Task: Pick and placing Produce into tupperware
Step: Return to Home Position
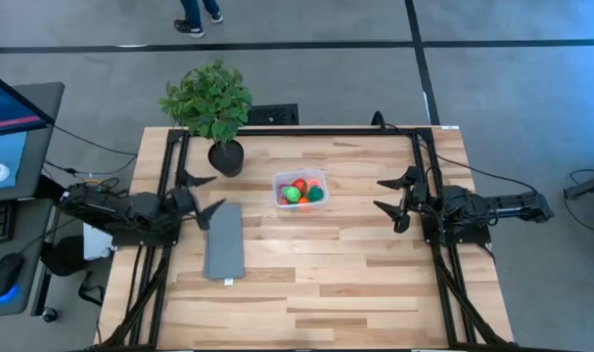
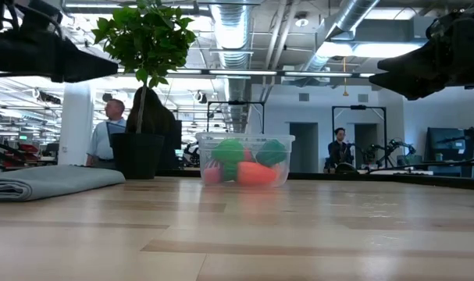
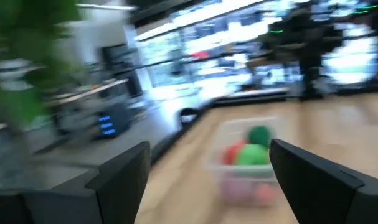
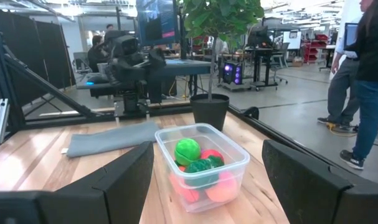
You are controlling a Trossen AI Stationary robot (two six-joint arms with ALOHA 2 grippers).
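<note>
High view. A small clear plastic tub (image 1: pixel 299 189) with rounded corners stands on the pale wooden table (image 1: pixel 326 284), toward the far side and roughly between the two arms. Inside it lies the toy produce (image 1: pixel 301 193): green, red and orange pieces. None shows loose on the boards.
Risk, as judged: the left gripper (image 1: pixel 206 197) sits just beside the flat grey rectangular slab (image 1: pixel 224 244) and near the leafy plant in its black pot (image 1: pixel 210 103). A careless swing toward home could clip the slab's corner or the pot.
The left arm is folded at the table's left edge, fingers spread wide with nothing between them. The right gripper (image 1: pixel 388 198) is at the right edge, well apart from the tub, pointing inward, its fingers likewise spread and empty.

Low view. The tub is upright, holding a green, a dark green, an orange and a pink piece. They reach close to the rim, so a knock might spill one. Both arms hang high above the tabletop. A few people stand in the room behind.

Left wrist view. Its two dark fingers are wide apart, with the tub ahead between them. Nothing is held.

Right wrist view. The fingers are apart and empty. The tub is straight ahead, with plant and slab beyond it and the left arm farther off.
</note>
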